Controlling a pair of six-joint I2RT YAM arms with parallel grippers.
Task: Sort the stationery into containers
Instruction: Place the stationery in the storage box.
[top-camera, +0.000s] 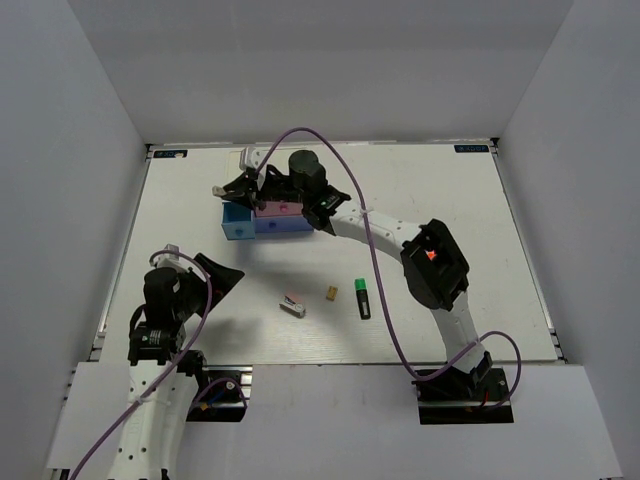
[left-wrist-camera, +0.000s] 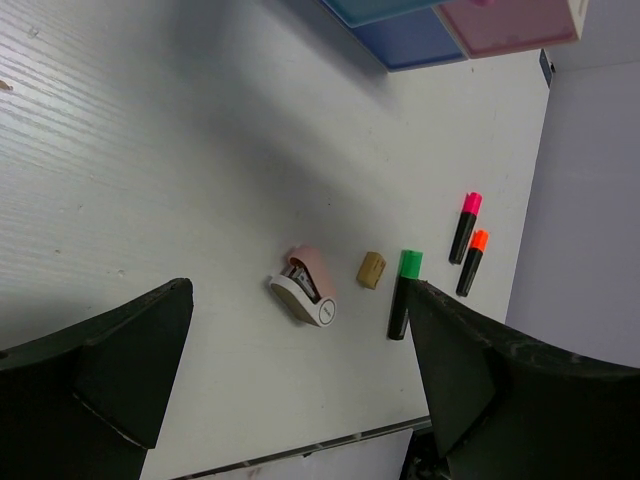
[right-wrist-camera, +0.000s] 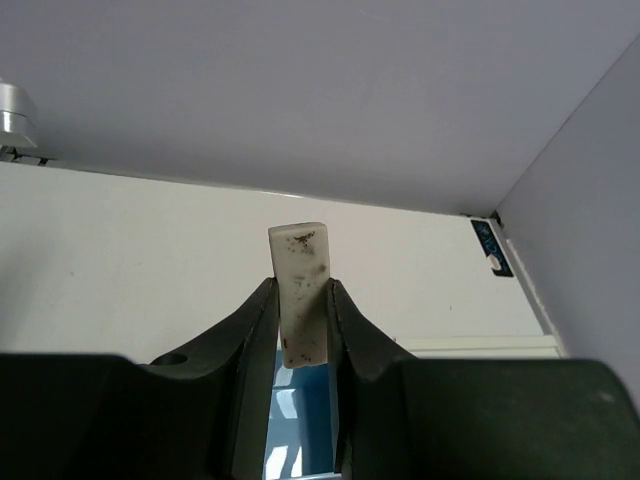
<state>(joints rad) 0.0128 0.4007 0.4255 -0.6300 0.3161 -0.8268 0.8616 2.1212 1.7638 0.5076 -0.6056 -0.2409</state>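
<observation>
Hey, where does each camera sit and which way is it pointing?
Top external: high behind the robot, looking down on the table and drawer box; left arm and right arm show.
Left wrist: on the left arm, looking down across the table at the stapler, tan block and green highlighter; its open fingers frame the view.
Right wrist: above the drawer box, facing the back wall; its fingers clamp a beige block.
Shared: top and left wrist both see those three items.
</observation>
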